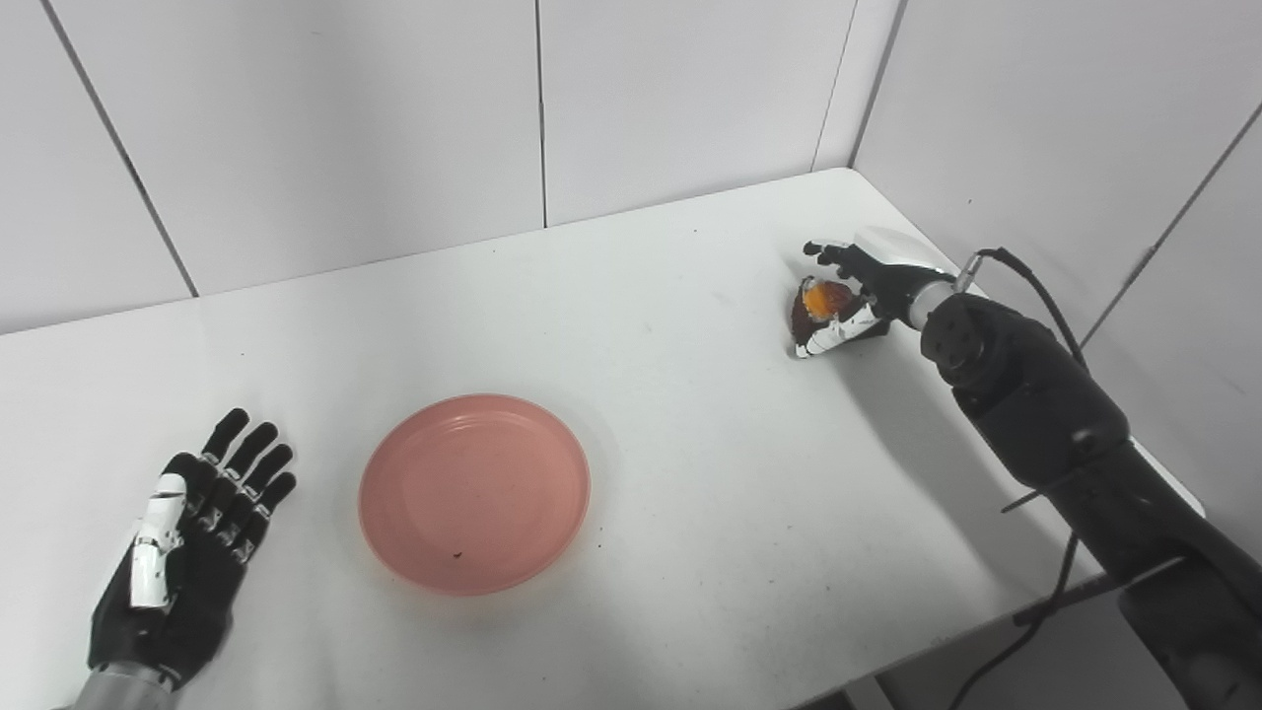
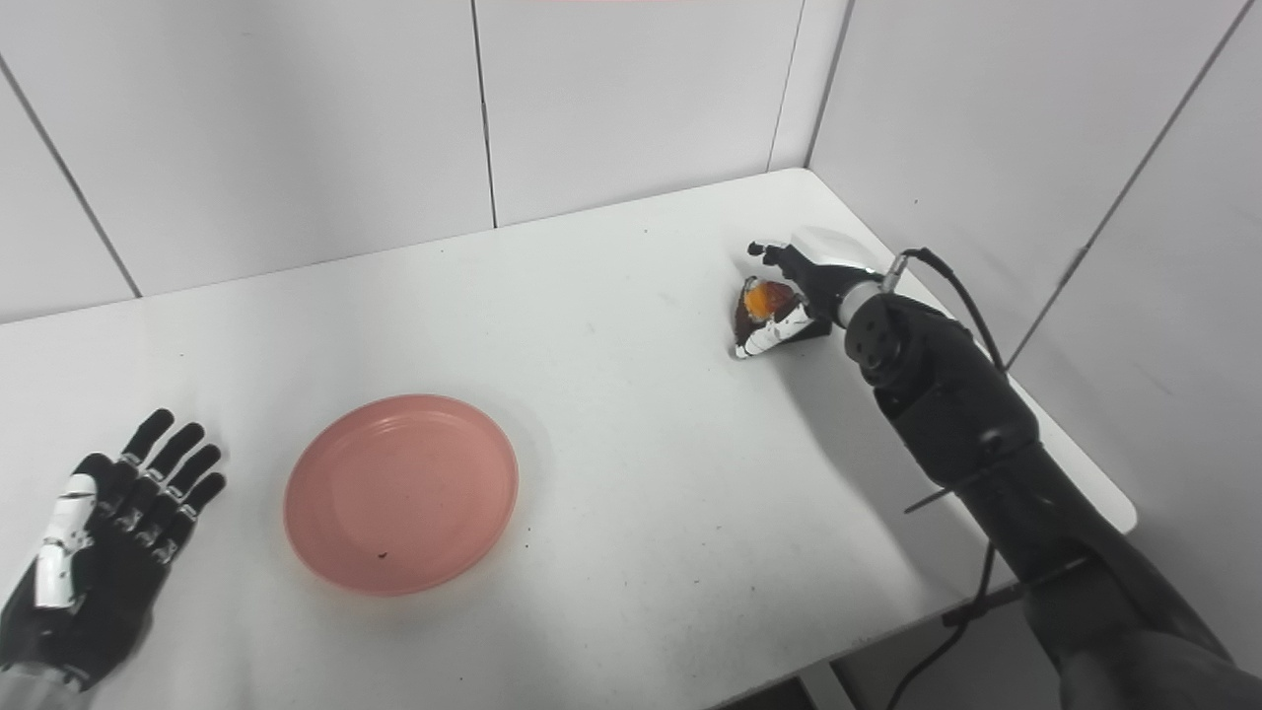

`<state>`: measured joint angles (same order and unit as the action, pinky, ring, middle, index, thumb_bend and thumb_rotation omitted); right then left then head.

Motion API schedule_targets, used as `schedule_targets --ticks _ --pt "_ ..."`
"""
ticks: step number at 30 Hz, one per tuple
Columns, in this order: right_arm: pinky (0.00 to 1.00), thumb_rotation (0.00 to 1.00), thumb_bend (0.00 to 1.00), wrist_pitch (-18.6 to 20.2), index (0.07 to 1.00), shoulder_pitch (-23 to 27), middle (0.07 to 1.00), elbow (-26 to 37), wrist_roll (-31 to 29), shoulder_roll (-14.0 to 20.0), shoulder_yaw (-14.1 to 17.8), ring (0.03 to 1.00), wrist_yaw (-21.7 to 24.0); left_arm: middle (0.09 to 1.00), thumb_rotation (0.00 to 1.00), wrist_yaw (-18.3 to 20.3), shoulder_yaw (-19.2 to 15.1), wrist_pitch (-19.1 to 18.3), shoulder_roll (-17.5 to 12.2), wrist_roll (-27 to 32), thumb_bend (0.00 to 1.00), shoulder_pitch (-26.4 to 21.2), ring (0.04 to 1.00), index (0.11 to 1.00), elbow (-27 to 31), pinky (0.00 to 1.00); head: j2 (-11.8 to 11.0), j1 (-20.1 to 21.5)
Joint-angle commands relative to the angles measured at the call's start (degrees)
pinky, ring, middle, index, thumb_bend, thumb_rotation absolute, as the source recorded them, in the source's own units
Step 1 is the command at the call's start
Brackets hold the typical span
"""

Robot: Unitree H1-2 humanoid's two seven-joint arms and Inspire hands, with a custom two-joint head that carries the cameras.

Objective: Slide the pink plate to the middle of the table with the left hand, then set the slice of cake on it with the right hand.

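The pink plate [image 1: 474, 491] lies empty on the white table [image 1: 651, 414], left of the middle near the front. My left hand [image 1: 192, 537] rests open and flat on the table to the plate's left, apart from it. The slice of cake [image 1: 818, 301], dark brown with an orange topping, sits at the far right of the table. My right hand [image 1: 853, 291] is around the cake, fingers above and thumb below it. Whether the cake is lifted off the table I cannot tell.
White wall panels stand behind the table and along its right side, close to my right hand. The table's right edge [image 1: 996, 296] runs just beyond the right arm. A black cable [image 1: 1035, 286] loops off the right forearm.
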<state>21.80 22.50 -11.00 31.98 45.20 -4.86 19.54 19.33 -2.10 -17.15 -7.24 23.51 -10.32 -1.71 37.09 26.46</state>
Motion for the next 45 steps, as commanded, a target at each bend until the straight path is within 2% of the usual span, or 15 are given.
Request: schedule_targets --ticks 1,5,7,12,15,16,17,19,24,34,37,45 --pt "0.71 0.26 0.93 -2.2 0.877 2.4 0.859 0.2 0.1 0.9 0.8 0.827 -2.5 0.953 1.00 -0.7 0.0 -3.2 -0.8 0.0 0.40 1.6 0.949 0.945 -0.7 0.97 0.0 0.0" --pt "0.71 0.20 0.91 -2.4 0.841 2.8 0.801 -1.1 -1.3 -0.3 1.6 0.771 -4.1 0.957 1.00 -0.6 0.0 -3.4 -0.9 0.0 0.40 1.8 0.952 0.948 -0.3 0.97 0.2 -0.2" --pt "0.64 0.16 0.89 -2.4 0.810 2.9 0.755 -1.5 -2.0 -0.8 1.8 0.701 -4.6 0.954 1.00 -0.8 0.0 -3.5 -0.9 -0.1 0.40 1.9 0.950 0.943 0.0 0.97 0.4 -0.2" --pt "0.56 0.02 0.82 -2.7 0.669 4.4 0.638 -4.2 -1.0 -0.6 -0.4 0.594 -4.5 0.940 1.00 -0.6 0.0 -3.4 -0.9 0.0 0.41 2.0 0.932 0.929 0.3 0.93 0.6 -0.2" --pt "0.55 0.00 0.80 -2.0 0.627 5.0 0.620 -4.9 0.6 -0.1 -2.3 0.578 -4.3 0.944 1.00 -0.8 0.1 -3.8 -1.0 0.0 0.41 2.2 0.937 0.935 1.1 0.94 0.8 -0.2" --pt "0.49 0.00 0.66 -1.5 0.589 5.3 0.557 -5.1 1.3 0.0 -2.9 0.484 -4.3 0.949 1.00 -0.8 0.1 -3.9 -1.0 0.0 0.40 2.2 0.943 0.941 1.2 0.95 0.8 -0.2" --pt "0.44 0.00 0.59 -1.2 0.574 5.4 0.523 -5.3 1.8 0.1 -3.2 0.432 -4.4 0.951 1.00 -0.8 0.0 -3.9 -1.0 0.1 0.40 2.3 0.945 0.944 1.3 0.96 0.8 -0.2" --pt "0.40 0.00 0.52 -1.1 0.566 5.6 0.493 -5.9 2.2 0.0 -3.5 0.388 -4.7 0.952 1.00 -0.7 0.0 -3.9 -1.1 0.0 0.39 2.2 0.947 0.945 1.2 0.96 0.8 -0.2" --pt "0.37 0.00 0.51 -1.4 0.564 5.4 0.481 -6.5 2.2 0.0 -3.3 0.376 -5.6 0.950 1.00 -0.5 -0.3 -3.9 -1.1 0.3 0.40 2.1 0.946 0.942 0.7 0.95 1.0 -0.1" --pt "0.39 0.00 0.51 -0.4 0.562 4.6 0.492 -3.8 1.4 0.8 -2.3 0.383 -4.4 0.957 1.00 -0.3 -0.2 -3.7 -0.7 0.0 0.39 1.8 0.951 0.951 0.2 0.96 0.8 -0.4" --pt "0.39 0.00 0.51 -1.8 0.557 4.4 0.494 -3.3 0.4 1.1 -1.5 0.384 -4.7 0.957 1.00 -0.6 -0.2 -3.8 -0.4 0.0 0.39 1.8 0.952 0.951 0.3 0.97 0.7 -0.7" --pt "0.39 0.00 0.51 2.2 0.557 4.0 0.502 10.6 1.3 2.1 -1.1 0.382 0.6 0.959 1.00 -0.9 0.6 -3.4 0.5 -0.8 0.40 1.6 0.955 0.953 0.3 0.97 0.3 -2.3"
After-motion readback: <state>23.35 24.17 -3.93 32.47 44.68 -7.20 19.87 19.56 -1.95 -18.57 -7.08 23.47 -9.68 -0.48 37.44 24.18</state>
